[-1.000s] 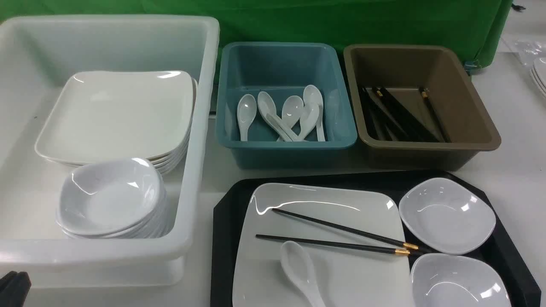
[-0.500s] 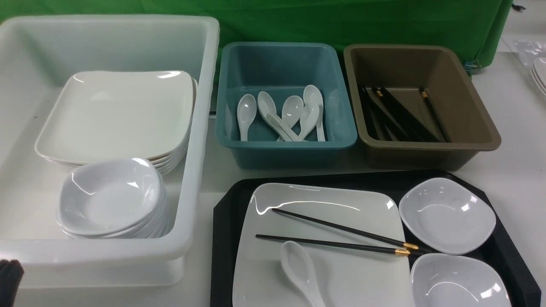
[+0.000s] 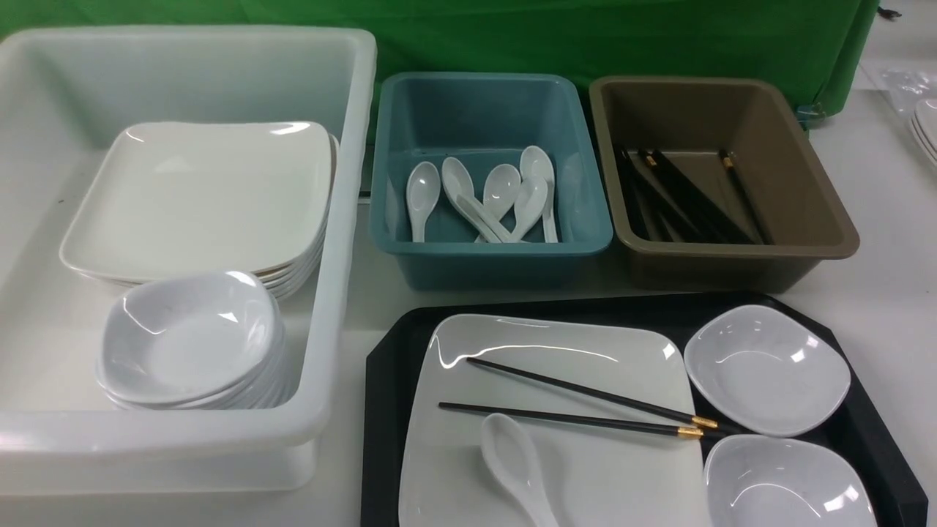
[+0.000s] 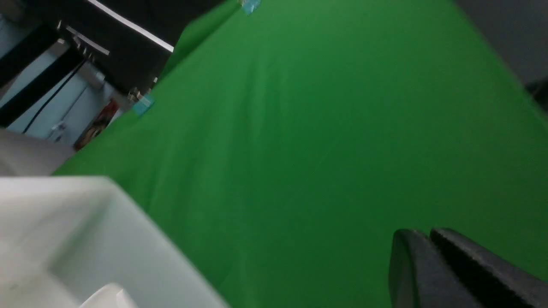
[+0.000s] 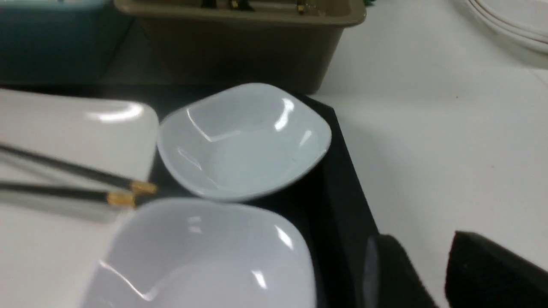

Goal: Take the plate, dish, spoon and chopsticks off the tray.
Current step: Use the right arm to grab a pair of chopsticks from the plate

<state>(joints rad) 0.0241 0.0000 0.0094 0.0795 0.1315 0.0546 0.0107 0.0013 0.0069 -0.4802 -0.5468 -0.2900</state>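
The black tray (image 3: 388, 366) sits at the front right. On it lie the large white square plate (image 3: 556, 351), the black chopsticks (image 3: 585, 420) across the plate, and the white spoon (image 3: 509, 457) at the plate's near edge. Two small white dishes (image 3: 767, 369) (image 3: 787, 483) sit on the tray to the right of the plate. Neither gripper shows in the front view. My left gripper (image 4: 424, 233) is shut and empty, in front of the green backdrop. My right gripper (image 5: 421, 239) is open and empty, over the table just beside the tray's right rim (image 5: 342, 192), near both dishes (image 5: 244, 141) (image 5: 201, 256).
A big white tub (image 3: 344, 219) at the left holds stacked plates and dishes. A teal tub (image 3: 490, 256) holds several spoons. A brown tub (image 3: 732, 256) holds chopsticks. More plates (image 3: 926, 128) are stacked at the far right table edge.
My left gripper, seen at the bottom left corner of the front view, has dropped out of that view. Nothing on the tray has moved.
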